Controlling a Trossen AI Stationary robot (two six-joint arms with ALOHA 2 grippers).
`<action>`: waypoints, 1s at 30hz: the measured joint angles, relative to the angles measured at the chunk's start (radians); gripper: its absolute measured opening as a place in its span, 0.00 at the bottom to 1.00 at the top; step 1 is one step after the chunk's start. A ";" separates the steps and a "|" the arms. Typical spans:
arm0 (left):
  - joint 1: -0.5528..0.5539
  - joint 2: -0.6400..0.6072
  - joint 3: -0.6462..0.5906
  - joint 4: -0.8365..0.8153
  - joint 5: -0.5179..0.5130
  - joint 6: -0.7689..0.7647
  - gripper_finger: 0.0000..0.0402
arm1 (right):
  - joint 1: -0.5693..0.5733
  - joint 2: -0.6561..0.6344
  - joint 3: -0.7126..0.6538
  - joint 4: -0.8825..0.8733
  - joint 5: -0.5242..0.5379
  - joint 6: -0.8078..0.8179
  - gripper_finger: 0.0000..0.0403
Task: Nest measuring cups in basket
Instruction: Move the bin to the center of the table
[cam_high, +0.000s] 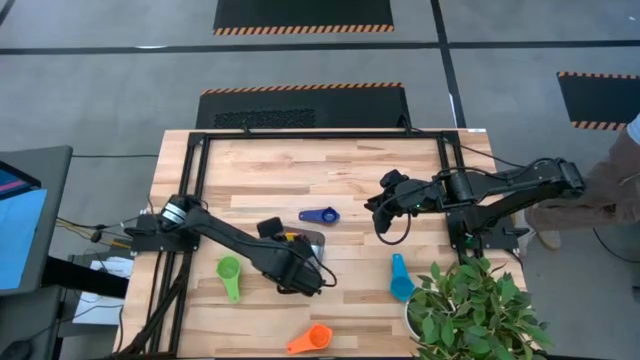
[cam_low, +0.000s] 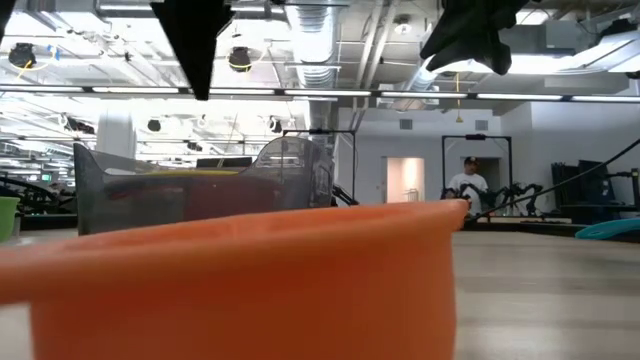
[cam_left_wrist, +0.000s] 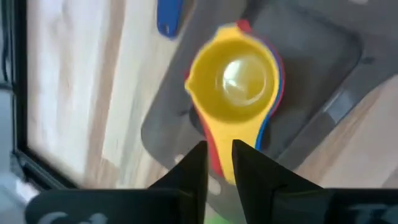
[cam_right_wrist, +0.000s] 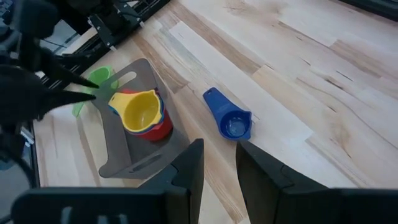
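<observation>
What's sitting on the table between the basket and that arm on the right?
In the high view, only the dark blue cup lies between the basket and the right gripper; the rest of that stretch is bare wood. The right wrist view agrees.

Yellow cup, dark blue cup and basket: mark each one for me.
yellow cup (cam_right_wrist: 140, 112), right wrist view, inside of its bowl.
dark blue cup (cam_right_wrist: 235, 125), right wrist view, its bowl, lying on the table.
basket (cam_right_wrist: 147, 76), right wrist view, bare grey wall by the stack.
</observation>
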 joint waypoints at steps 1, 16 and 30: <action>0.000 -0.011 -0.001 0.009 -0.012 0.014 0.15 | 0.000 0.000 0.000 0.000 0.000 0.000 0.29; 0.017 -0.046 -0.001 0.001 -0.149 0.102 0.15 | -0.008 0.000 0.000 -0.001 0.002 0.001 0.29; 0.012 -0.100 -0.056 0.002 -0.295 0.123 0.15 | -0.007 0.000 0.000 -0.002 0.001 0.046 0.29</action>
